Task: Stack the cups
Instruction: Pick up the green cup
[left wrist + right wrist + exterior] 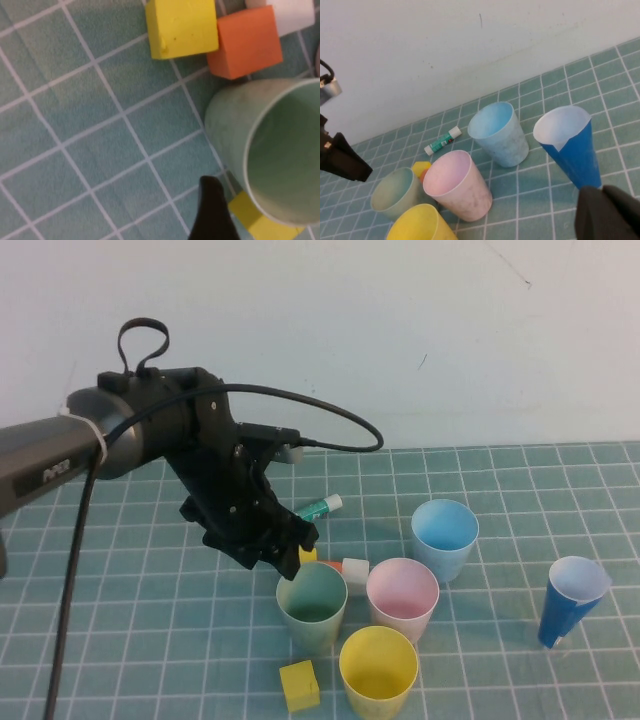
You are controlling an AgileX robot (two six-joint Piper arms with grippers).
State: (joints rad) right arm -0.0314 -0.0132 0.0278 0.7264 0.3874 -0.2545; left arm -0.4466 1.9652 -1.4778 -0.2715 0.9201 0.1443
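Note:
Four pastel cups stand upright and apart in a cluster: green (pixel 312 605), pink (pixel 402 598), yellow (pixel 378 670) and light blue (pixel 445 538). My left gripper (pixel 292 552) hovers at the far-left rim of the green cup (pixel 270 150) and is open. One finger (pixel 211 210) sits just outside the cup's wall; the other is out of the wrist view. My right gripper (pixel 602 194) is shut and empty, high at the right of the cluster, out of the high view. The right wrist view also shows the green (pixel 395 192), pink (pixel 457 185), yellow (pixel 417 225) and light blue (pixel 497 132) cups.
A narrow dark blue cup (pixel 573 600) with a white inside stands upright at the right, close to my right gripper. A small yellow block (pixel 308 554), an orange block (pixel 245 42) and a white block (pixel 355 572) lie behind the green cup. A yellow cube (pixel 299 685) and a glue stick (pixel 320 506) lie nearby.

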